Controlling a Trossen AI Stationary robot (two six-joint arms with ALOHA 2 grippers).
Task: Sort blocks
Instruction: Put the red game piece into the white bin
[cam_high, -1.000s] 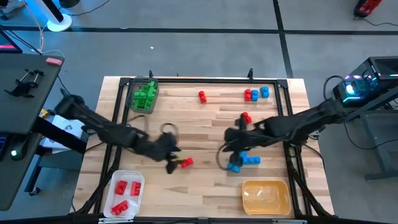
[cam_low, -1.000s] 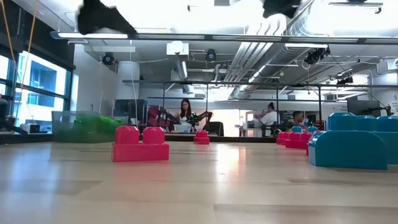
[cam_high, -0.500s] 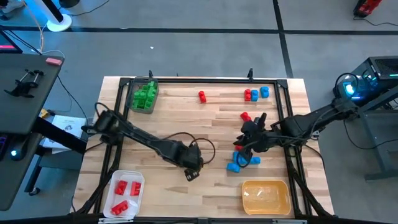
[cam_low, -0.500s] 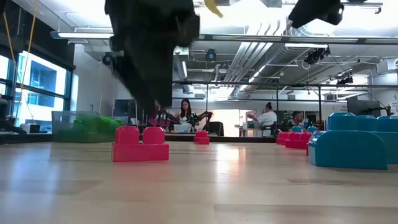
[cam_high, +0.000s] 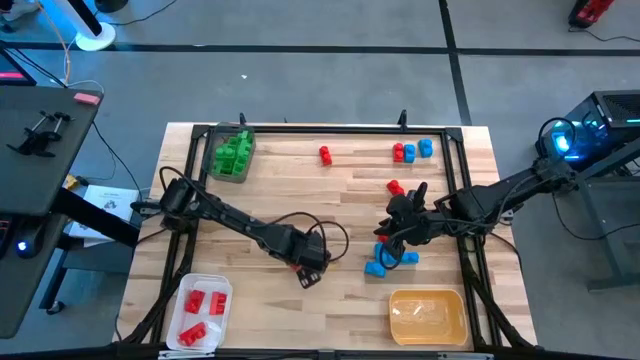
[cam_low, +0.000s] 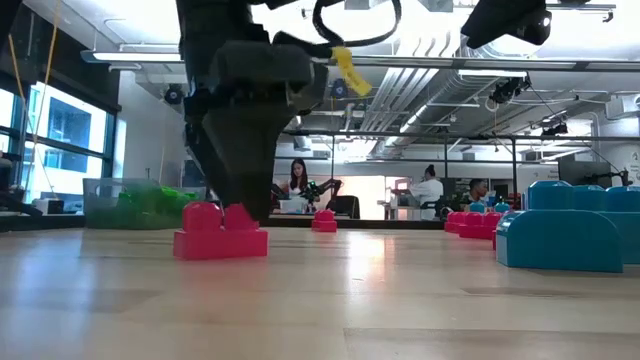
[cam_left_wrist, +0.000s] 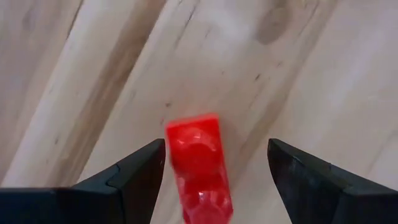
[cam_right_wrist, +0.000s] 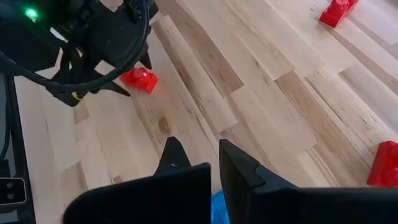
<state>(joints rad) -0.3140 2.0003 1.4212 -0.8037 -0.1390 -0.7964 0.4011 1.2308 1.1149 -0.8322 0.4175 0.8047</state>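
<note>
Blocks are the job here, and the one in hand is a red two-stud block (cam_left_wrist: 199, 165) lying on the bare wood near the table's (cam_high: 330, 205) centre, a little toward seven o'clock. The left gripper (cam_high: 308, 268) is down over it with its fingers (cam_left_wrist: 134, 177) spread wide, one on each side of the block and neither pressing it yet. To do this well, I judge the gripper should settle until the fingers straddle the long sides, close squarely, then lift straight up and carry toward the white tray (cam_high: 203, 311) at seven o'clock.

Counting from the left: the white tray holds what look like three red blocks (cam_high: 195, 300); the grey tray (cam_high: 228, 155) at eleven o'clock holds a green heap (cam_high: 233, 152) too clustered to count. One red block (cam_high: 325, 154) sits at twelve o'clock. At one o'clock lie a red (cam_high: 399, 152) and two blue (cam_high: 425, 148), with another red (cam_high: 395, 187) nearer three o'clock. About three blue blocks (cam_high: 378, 266) sit at four o'clock. The right gripper (cam_high: 385, 232) waits above them, clenched and empty. The yellow tray (cam_high: 428, 314) at five o'clock holds none.
</note>
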